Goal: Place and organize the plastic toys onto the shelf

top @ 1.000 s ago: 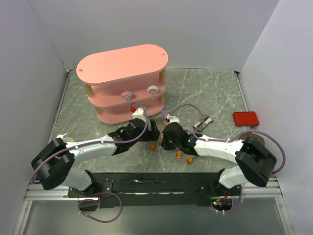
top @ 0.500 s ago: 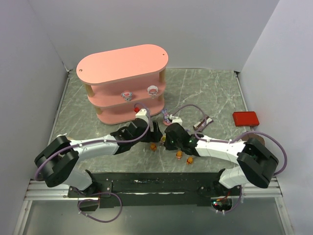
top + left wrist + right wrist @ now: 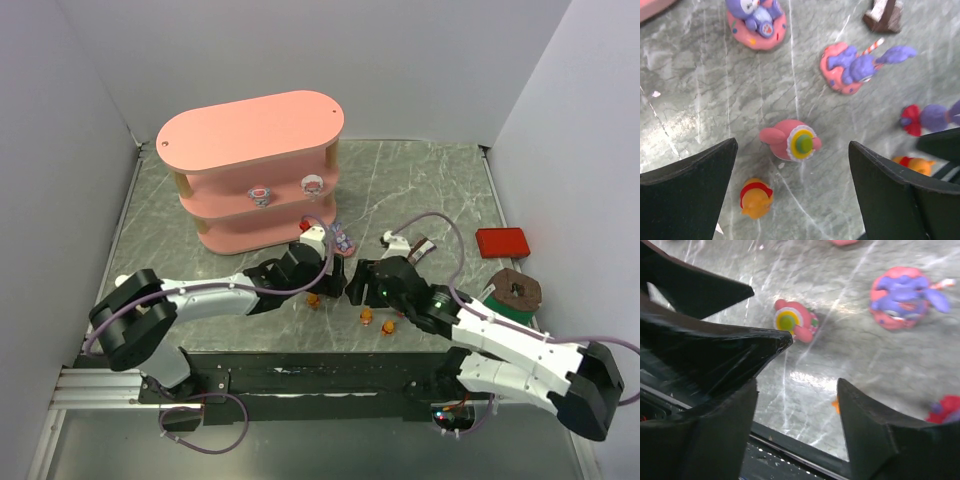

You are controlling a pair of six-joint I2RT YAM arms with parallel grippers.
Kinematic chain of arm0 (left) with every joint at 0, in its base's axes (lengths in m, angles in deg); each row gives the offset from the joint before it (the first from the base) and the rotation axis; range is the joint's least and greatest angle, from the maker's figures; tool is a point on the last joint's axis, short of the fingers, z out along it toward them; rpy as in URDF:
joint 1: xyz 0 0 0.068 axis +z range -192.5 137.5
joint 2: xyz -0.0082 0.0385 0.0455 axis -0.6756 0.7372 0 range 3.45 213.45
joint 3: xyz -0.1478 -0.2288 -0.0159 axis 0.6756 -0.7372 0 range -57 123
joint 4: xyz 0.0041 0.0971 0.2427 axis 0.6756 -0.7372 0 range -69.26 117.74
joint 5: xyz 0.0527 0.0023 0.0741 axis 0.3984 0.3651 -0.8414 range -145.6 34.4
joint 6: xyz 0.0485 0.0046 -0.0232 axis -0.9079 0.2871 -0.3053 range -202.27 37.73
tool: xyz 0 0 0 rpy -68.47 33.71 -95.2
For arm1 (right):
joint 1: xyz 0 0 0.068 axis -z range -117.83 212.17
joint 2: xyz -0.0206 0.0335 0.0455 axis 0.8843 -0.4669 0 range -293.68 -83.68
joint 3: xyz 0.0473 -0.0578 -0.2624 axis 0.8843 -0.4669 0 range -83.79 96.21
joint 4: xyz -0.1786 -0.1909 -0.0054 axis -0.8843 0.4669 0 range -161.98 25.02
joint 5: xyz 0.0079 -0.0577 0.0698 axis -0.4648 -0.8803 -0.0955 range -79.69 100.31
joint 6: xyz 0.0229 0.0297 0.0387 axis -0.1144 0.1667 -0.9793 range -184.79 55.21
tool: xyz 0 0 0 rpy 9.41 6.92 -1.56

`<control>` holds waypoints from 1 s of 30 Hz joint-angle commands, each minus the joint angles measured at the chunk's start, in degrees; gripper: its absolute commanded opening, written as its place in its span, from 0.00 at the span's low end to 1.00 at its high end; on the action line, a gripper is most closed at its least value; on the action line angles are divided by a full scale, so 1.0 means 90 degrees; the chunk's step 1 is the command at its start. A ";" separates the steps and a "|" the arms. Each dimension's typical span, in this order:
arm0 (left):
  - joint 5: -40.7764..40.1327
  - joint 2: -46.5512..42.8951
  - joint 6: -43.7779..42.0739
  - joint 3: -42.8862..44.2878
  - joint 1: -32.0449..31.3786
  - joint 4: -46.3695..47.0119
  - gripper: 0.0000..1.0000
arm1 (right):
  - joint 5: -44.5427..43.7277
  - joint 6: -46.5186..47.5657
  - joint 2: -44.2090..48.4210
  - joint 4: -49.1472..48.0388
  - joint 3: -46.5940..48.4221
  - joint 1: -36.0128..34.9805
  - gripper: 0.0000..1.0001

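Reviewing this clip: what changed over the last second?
The right gripper opened and pulled back rightward; the left gripper shifted right, open, over the pink-white toy on the table. Shelf, its two toys and the red box stayed put.

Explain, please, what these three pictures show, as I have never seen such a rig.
Two robot arms are bolted to the near edge of a table. The wide picture looks down from above and behind them; the other two come from a camera on each wrist, with its dark fingers in view. On it stand a pink shelf, two toys on its middle tier, and loose toys, a snack bar and a red box. The left gripper and right gripper are open, holding nothing; a pink toy lies under the left one.
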 commanded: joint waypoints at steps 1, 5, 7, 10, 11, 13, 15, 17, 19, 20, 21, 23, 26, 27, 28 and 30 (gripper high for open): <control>0.0206 0.0349 -0.0562 0.0313 -0.0058 0.0112 0.99 | -0.0626 -0.0243 0.0491 0.0846 0.0246 0.0040 0.78; 0.0314 0.0642 -0.0777 0.0401 -0.0058 0.0082 0.99 | -0.0753 -0.0291 0.0745 0.1072 0.0256 0.0060 0.85; 0.0344 0.0692 -0.0806 0.0401 -0.0058 0.0121 0.99 | -0.0793 -0.0321 0.0823 0.1101 0.0236 0.0069 0.87; 0.0402 0.0809 -0.0826 0.0440 -0.0058 0.0180 0.99 | -0.0832 -0.0311 0.0912 0.1101 0.0217 0.0069 0.88; 0.0422 0.0886 -0.0826 0.0460 -0.0068 0.0209 0.99 | -0.0841 -0.0311 0.0941 0.1130 0.0217 0.0079 0.88; 0.0432 0.0965 -0.0816 0.0528 -0.0068 0.0219 0.99 | -0.0880 -0.0311 0.0941 0.1150 0.0226 0.0069 0.88; 0.0471 0.1121 -0.0826 0.0587 -0.0058 0.0190 0.97 | -0.0910 -0.0301 0.0961 0.1169 0.0227 0.0079 0.88; 0.0480 0.1248 -0.0807 0.0675 -0.0068 0.0170 0.92 | -0.0929 -0.0301 0.0980 0.1189 0.0227 0.0079 0.88; 0.0461 0.1317 -0.0807 0.0752 -0.0058 0.0141 0.89 | -0.0949 -0.0301 0.1009 0.1189 0.0207 0.0079 0.88; 0.0480 0.1365 -0.0807 0.0772 -0.0068 0.0131 0.84 | -0.0958 -0.0301 0.1000 0.1189 0.0197 0.0079 0.88; 0.0471 0.1385 -0.0807 0.0782 -0.0058 0.0131 0.81 | -0.0959 -0.0301 0.1009 0.1189 0.0197 0.0079 0.88; 0.0461 0.1395 -0.0777 0.0792 -0.0068 0.0102 0.71 | -0.0978 -0.0301 0.1029 0.1179 0.0178 0.0099 0.88; 0.0393 0.1366 -0.0729 0.0773 -0.0058 0.0102 0.50 | -0.1007 -0.0311 0.1029 0.1179 0.0168 0.0099 0.88; 0.0354 0.1375 -0.0690 0.0763 -0.0058 0.0102 0.45 | -0.1007 -0.0301 0.1039 0.1179 0.0158 0.0079 0.88; 0.0267 0.1366 -0.0660 0.0763 -0.0068 0.0092 0.41 | -0.1017 -0.0320 0.1039 0.1160 0.0129 0.0098 0.88; 0.0149 0.1366 -0.0544 0.0772 -0.0058 0.0053 0.31 | -0.1017 -0.0330 0.1048 0.1150 0.0119 0.0099 0.87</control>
